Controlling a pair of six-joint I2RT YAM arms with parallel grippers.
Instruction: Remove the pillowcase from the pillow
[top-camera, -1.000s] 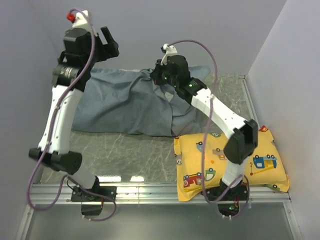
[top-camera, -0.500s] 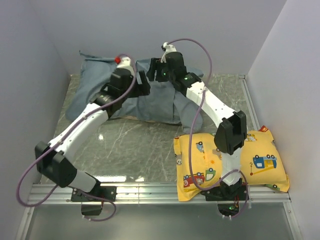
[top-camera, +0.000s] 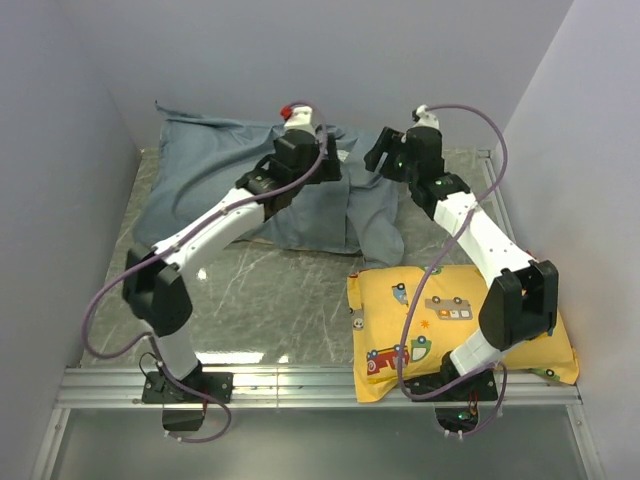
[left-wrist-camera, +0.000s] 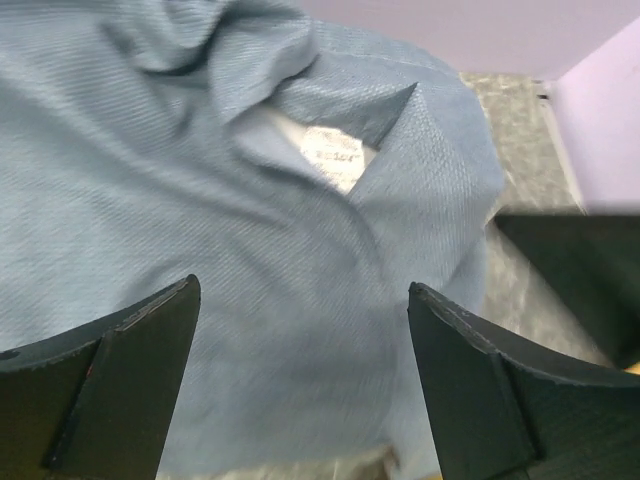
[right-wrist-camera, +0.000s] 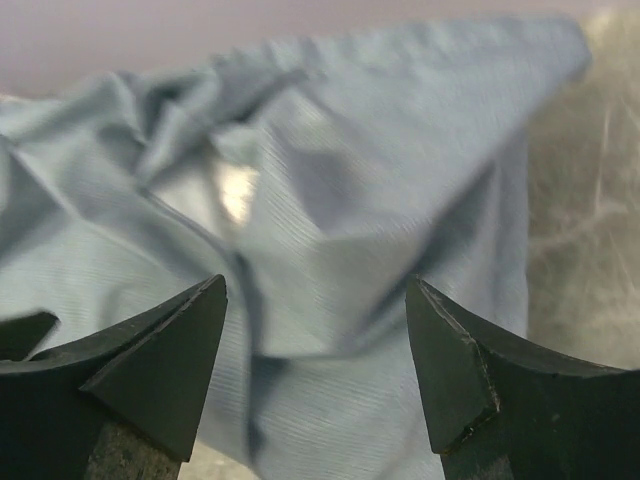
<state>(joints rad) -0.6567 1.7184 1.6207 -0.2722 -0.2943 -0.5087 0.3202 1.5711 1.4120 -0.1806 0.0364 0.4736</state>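
The blue-grey pillowcase (top-camera: 200, 175) lies crumpled along the back of the table, its loose end drooping to the front right. A slit in the cloth shows a white patch of the pillow (left-wrist-camera: 332, 157) with its small tag; the same patch shows in the right wrist view (right-wrist-camera: 236, 190). My left gripper (top-camera: 328, 163) (left-wrist-camera: 303, 285) hovers open over the middle of the pillowcase, with nothing between its fingers. My right gripper (top-camera: 376, 150) (right-wrist-camera: 316, 282) is open just right of it, beside the cloth's right end, holding nothing.
A yellow pillow printed with cartoon vehicles (top-camera: 460, 320) lies at the front right, under the right arm's elbow. Grey walls close in at the back and on both sides. A metal rail (top-camera: 300, 380) runs along the near edge. Marbled table surface (top-camera: 270, 300) shows in front of the cloth.
My right gripper opened, let go of the pillowcase and moved right. The left arm swung from the back left to over the cloth's middle. The pillowcase settled and spread towards the back left.
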